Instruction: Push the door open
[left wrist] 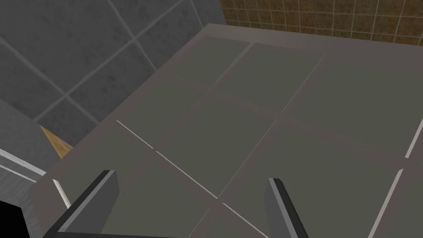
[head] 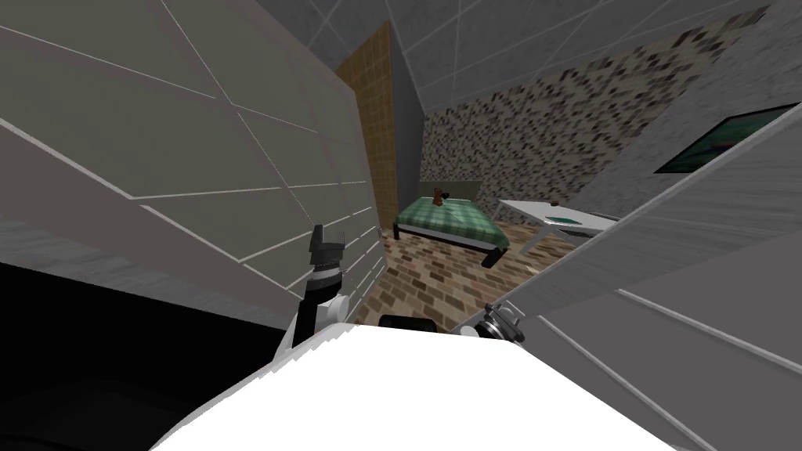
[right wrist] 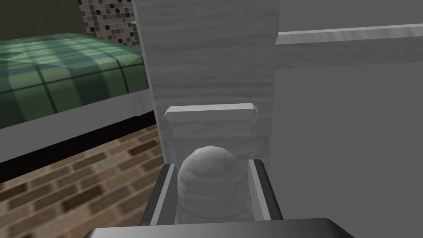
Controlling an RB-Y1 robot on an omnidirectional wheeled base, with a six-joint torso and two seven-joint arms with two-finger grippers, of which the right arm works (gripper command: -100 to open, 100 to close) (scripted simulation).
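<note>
One grey door (head: 666, 258) slants across the head view's lower right, its rounded knob (right wrist: 212, 186) pinched between the right gripper's (right wrist: 212, 163) fingers. The left gripper (left wrist: 192, 178), fingers spread wide, faces a panelled grey surface (head: 196, 156) at centre left.

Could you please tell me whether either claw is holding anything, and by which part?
The right claw grips the round door knob by its sides; the left claw is open, holding nothing.

left end effector (left wrist: 192, 177) spread, right (right wrist: 211, 165) apparently clamped
</note>
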